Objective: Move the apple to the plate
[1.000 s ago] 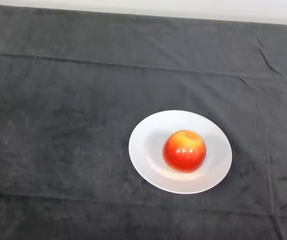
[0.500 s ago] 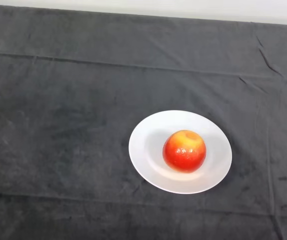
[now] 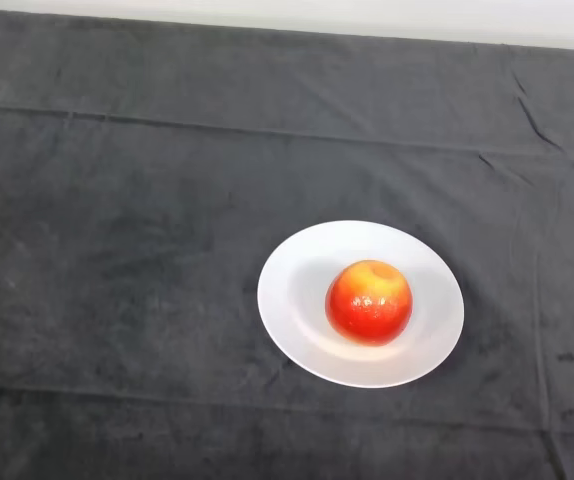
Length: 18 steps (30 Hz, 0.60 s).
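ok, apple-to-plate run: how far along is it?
Looks done. The red-and-yellow apple sits on the white plate, a little right of its centre and inside the rim, on the dark cloth. Nothing is in hand: no part of the robot shows in the head view. Nothing visible is left to do.

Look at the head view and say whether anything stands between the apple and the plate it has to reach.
Nothing visible does. The apple already sits on the plate, slightly toward its near right part, so no gap is left for anything to block. Around the plate only the dark cloth shows.
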Tool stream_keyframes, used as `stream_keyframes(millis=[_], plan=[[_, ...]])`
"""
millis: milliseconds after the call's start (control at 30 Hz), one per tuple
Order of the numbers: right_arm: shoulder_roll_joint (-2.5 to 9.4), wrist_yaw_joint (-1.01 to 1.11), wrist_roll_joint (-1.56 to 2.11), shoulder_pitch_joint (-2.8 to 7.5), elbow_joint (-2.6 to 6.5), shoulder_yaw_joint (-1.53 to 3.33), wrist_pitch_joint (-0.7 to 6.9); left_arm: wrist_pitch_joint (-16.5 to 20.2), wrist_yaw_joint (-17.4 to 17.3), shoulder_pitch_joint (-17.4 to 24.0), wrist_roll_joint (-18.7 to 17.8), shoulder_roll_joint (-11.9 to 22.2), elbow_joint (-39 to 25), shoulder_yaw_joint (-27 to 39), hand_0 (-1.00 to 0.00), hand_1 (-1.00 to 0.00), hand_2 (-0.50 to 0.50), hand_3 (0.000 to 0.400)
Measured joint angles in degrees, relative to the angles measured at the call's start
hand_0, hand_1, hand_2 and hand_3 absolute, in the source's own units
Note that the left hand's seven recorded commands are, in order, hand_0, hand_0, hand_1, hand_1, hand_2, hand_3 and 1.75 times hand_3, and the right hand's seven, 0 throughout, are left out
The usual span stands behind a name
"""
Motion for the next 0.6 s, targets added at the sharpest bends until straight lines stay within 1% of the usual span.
stream_keyframes(millis=[600], plan=[[0.00, 0.00, 0.00, 0.00, 0.00, -0.02, 0.00, 0.2, -0.4, 0.0, 1.4, 0.0, 0.0, 1.3, 0.00, 0.00, 0.00, 0.000]])
